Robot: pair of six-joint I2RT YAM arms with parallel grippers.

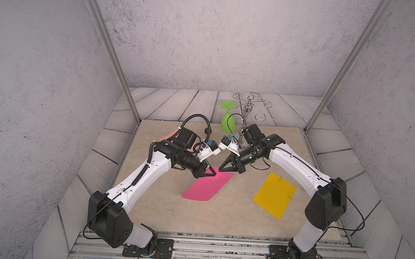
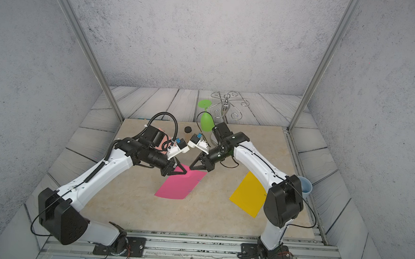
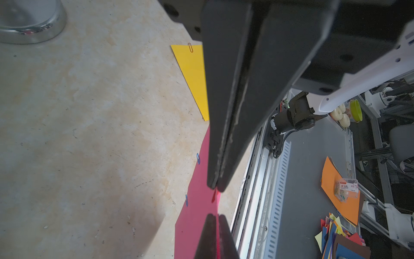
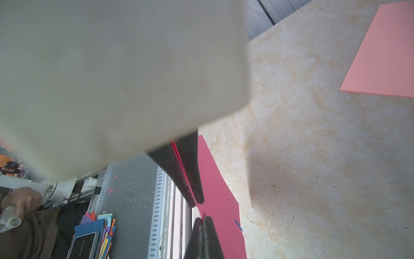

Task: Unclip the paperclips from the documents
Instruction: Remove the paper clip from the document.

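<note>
Clenched right claw (image 1: 220, 170) half hides reddish paperclip (image 3: 214, 196); left claw (image 1: 214, 175) grips magenta sheet (image 1: 205, 188).

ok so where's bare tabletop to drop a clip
Open: the strip between the magenta sheet and yellow sheet, and the near band from both sheets to the front rail. Crowded: the far middle, with left gripper, right gripper, green wine glass and chrome wire stand.
</note>
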